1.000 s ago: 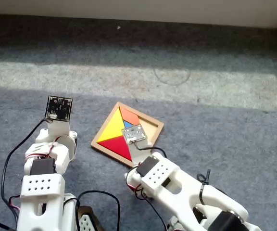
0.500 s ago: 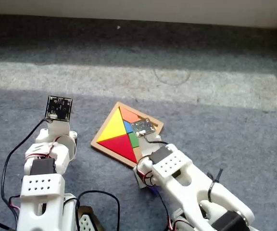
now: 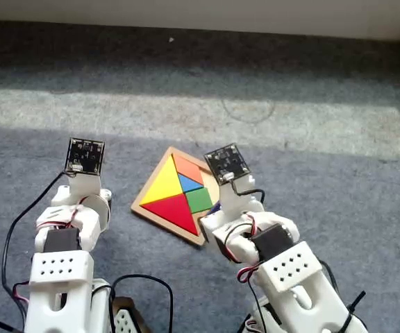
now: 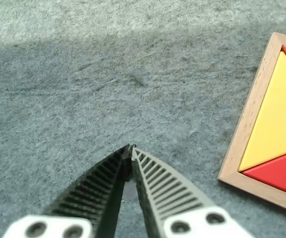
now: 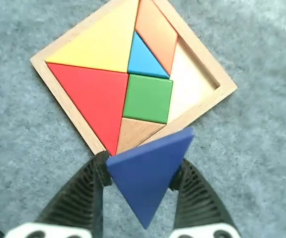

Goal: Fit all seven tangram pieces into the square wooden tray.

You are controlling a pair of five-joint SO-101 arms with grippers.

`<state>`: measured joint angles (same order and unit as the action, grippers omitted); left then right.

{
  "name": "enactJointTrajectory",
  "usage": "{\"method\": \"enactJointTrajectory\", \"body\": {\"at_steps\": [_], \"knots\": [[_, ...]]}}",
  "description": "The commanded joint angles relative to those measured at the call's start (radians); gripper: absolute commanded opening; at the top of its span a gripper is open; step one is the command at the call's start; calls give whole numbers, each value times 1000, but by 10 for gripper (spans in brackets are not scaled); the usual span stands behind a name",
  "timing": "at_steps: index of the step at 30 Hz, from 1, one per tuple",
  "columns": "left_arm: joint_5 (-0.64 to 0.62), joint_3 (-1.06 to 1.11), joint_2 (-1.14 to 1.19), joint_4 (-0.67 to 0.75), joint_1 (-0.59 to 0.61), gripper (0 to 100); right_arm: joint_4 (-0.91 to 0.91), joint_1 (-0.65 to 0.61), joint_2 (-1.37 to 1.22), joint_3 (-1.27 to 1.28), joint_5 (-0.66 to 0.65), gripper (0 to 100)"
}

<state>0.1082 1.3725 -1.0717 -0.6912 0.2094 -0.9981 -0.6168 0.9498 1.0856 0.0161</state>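
Observation:
The square wooden tray [image 3: 140, 204] [image 5: 221, 91] lies on the grey carpet between the arms. In it are a yellow triangle [image 5: 103, 44], a red triangle [image 5: 96, 94], an orange parallelogram [image 5: 155, 29], a light blue triangle [image 5: 144, 62] and a green square [image 5: 148, 98]. Bare wood shows at one corner [image 5: 192, 82], and I cannot tell whether the tan triangle [image 5: 135, 131] is a piece or a slot. My right gripper [image 5: 139, 171] [image 3: 215, 208] is shut on a dark blue triangle [image 5: 150, 173], just over the tray's near edge. My left gripper [image 4: 129, 148] is shut above the carpet beside the tray [image 4: 254, 114].
Grey carpet [image 3: 339, 180] surrounds the tray, with a sunlit band [image 3: 186, 114] farther back and a pale wall edge [image 3: 255, 17] behind. Black cables [image 3: 137, 284] loop near the arm bases.
The right arm rose and moved forward, from just in front of the tray's near corner to above its near right edge, and the green square came into sight. The left arm kept still.

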Motion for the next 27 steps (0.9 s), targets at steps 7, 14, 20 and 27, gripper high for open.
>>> {"method": "enactJointTrajectory", "body": {"at_steps": [7, 14, 20, 27], "knots": [[-9, -22, -16, 18, 10, 27, 125, 15, -351, -268, -133, 7], [-9, -22, -16, 18, 10, 27, 117, 15, -608, -427, -163, 67], [-8, -25, -16, 18, 33, 27, 93, 15, -676, -501, -164, 173], [-8, -27, -16, 18, 47, 27, -39, 15, -687, -622, -164, 177]]}}
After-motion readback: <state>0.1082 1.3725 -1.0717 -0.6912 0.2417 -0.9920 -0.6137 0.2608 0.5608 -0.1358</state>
